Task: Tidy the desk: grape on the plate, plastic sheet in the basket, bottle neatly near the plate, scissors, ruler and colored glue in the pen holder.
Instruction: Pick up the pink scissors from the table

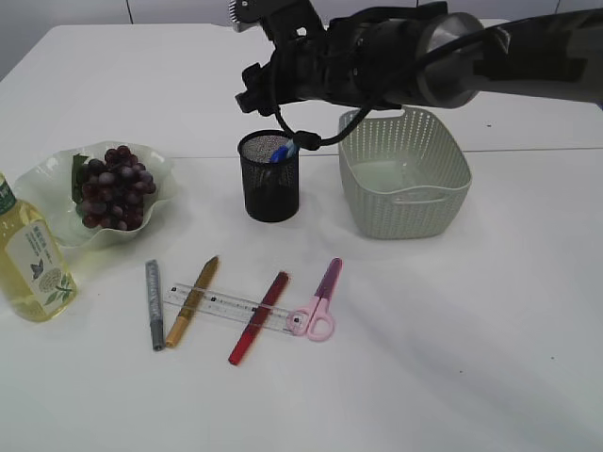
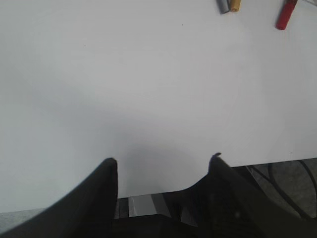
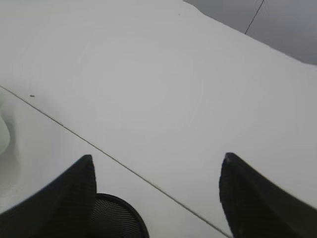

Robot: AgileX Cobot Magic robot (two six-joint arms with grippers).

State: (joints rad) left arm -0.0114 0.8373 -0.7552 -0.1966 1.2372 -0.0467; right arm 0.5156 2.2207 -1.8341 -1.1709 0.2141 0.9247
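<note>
Exterior view | right arm (image 1: 452, 56) stretched leftward over pen holder (image 1: 269, 179) | right claw (image 3: 156, 198) released, empty | left claw (image 2: 163, 171) released

A white table (image 1: 490, 358) with a seam line across it.

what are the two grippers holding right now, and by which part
Nothing is held. The left gripper is open over bare white table; the right gripper is open and empty above the black mesh pen holder.

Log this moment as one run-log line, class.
right fingers: open, above holder | grapes: on plate | scissors, ruler: on table
</note>
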